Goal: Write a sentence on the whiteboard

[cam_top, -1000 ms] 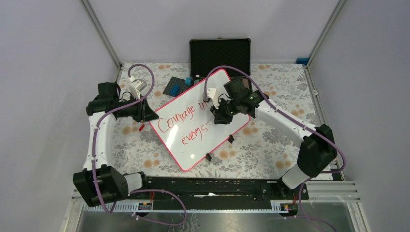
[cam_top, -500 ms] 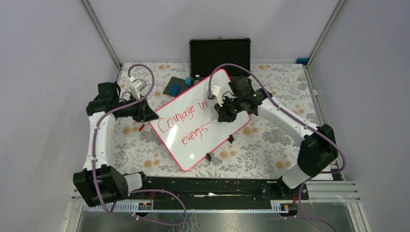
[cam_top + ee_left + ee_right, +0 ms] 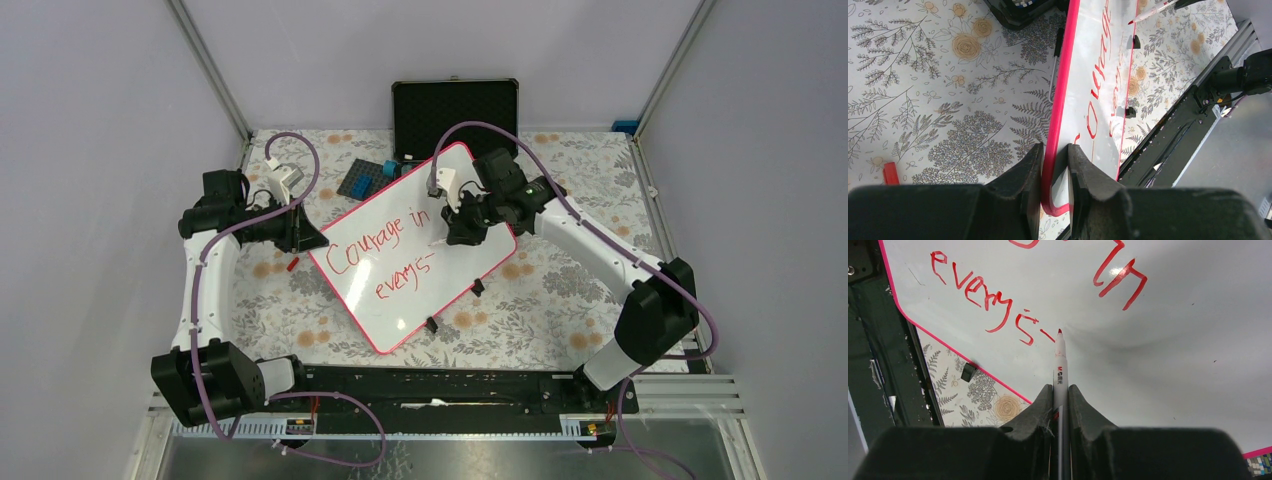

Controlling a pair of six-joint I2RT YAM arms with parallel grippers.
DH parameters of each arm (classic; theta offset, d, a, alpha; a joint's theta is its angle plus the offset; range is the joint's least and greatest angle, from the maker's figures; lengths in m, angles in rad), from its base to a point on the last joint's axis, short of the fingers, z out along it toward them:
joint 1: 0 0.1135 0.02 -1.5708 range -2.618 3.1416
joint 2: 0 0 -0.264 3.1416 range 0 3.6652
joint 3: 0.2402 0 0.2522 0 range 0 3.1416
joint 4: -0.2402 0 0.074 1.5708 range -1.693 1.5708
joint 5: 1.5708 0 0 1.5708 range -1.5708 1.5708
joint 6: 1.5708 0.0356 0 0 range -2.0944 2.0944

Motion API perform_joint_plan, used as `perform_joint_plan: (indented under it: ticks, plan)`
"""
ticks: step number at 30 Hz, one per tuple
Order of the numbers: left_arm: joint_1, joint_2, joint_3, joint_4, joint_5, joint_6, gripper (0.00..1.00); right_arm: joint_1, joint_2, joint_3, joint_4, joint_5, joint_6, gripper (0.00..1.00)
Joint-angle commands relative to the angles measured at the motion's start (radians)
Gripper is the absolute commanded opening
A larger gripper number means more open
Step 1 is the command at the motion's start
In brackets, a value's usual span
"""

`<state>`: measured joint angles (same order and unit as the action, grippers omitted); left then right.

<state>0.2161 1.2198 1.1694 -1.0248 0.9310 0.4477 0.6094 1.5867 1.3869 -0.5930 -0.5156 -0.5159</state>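
The whiteboard [image 3: 405,300] lies slanted on the floral table, with its pink-red frame showing. The sentence [image 3: 385,245] in red reads "Courage in" above "every s" and a short stroke; it also shows in the right wrist view [image 3: 978,292]. My left gripper [image 3: 312,238] is shut on the whiteboard's left corner, one finger on each side of the frame [image 3: 1054,150]. My right gripper [image 3: 457,232] is shut on a white red-tipped marker [image 3: 1060,360]. The marker's tip is just off the board, near the short stroke after the "s". The marker also shows in the left wrist view [image 3: 1153,10].
An open black case [image 3: 455,115] stands at the back. A dark studded plate with a blue block [image 3: 365,178] lies by the board's far edge. A red cap [image 3: 291,264] lies left of the board. Two black clips [image 3: 478,287] sit on its near right edge.
My right gripper with the marker has lifted a little off the board, leaving a short stroke after the "s". The left gripper has not moved.
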Motion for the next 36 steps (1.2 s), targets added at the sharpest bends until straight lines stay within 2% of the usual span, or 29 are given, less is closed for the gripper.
perform_joint_plan:
  ticks: [1, 11, 27, 36]
  plan:
    - [-0.006, 0.012, -0.011, 0.027, -0.027, 0.037, 0.02, 0.008, 0.011, 0.04, 0.005, -0.015, -0.007, 0.0]
    - [-0.006, 0.014, -0.012, 0.026, -0.03, 0.037, 0.02, 0.019, 0.026, 0.012, 0.015, 0.004, -0.013, 0.0]
    - [-0.006, 0.014, -0.01, 0.027, -0.027, 0.036, 0.02, 0.024, -0.032, -0.119, 0.019, 0.017, -0.026, 0.0]
    - [-0.007, 0.012, -0.011, 0.027, -0.027, 0.036, 0.02, 0.021, -0.042, -0.119, 0.02, 0.064, -0.04, 0.0]
